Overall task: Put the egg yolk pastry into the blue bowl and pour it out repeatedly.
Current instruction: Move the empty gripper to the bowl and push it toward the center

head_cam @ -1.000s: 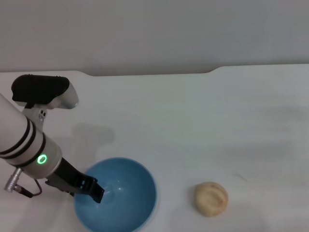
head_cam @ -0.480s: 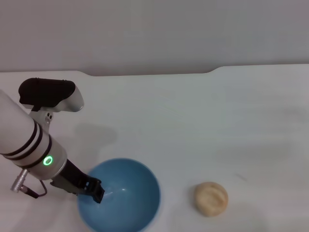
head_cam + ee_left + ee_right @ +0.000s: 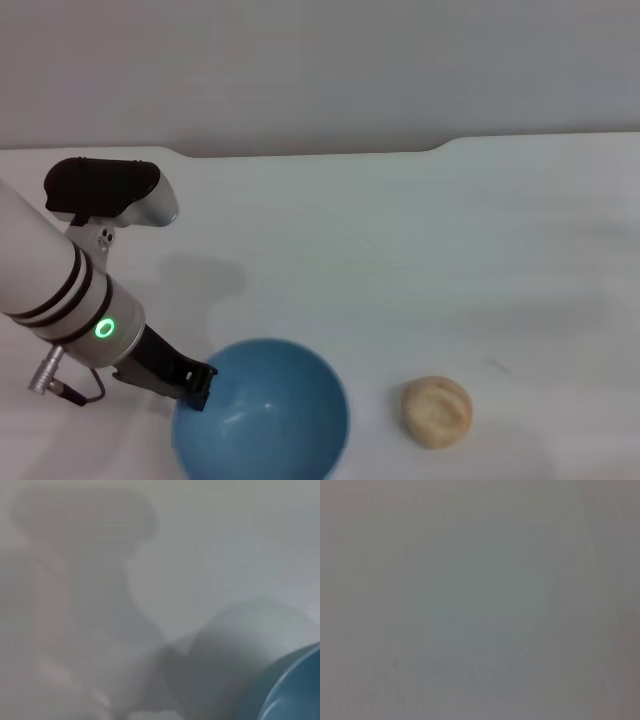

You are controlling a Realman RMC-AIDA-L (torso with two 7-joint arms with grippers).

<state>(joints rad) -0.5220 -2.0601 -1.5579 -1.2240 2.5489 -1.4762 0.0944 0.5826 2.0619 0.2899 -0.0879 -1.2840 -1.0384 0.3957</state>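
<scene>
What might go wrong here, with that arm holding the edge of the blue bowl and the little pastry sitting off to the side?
The left gripper grips only the far-left rim of the blue bowl, so the glossy bowl may slip or tip. The bowl lies partly beyond the head view's lower edge, possibly near the table edge. The egg yolk pastry sits close beside the bowl; a sliding bowl might knock it away.

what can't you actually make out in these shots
- Head view: the near part of the blue bowl is cut off by the picture's lower edge.
- Head view: whether the left gripper at the bowl's rim is clamped, its fingers too dark.
- Right gripper: in no view.
- Right wrist view: only featureless blur.
</scene>
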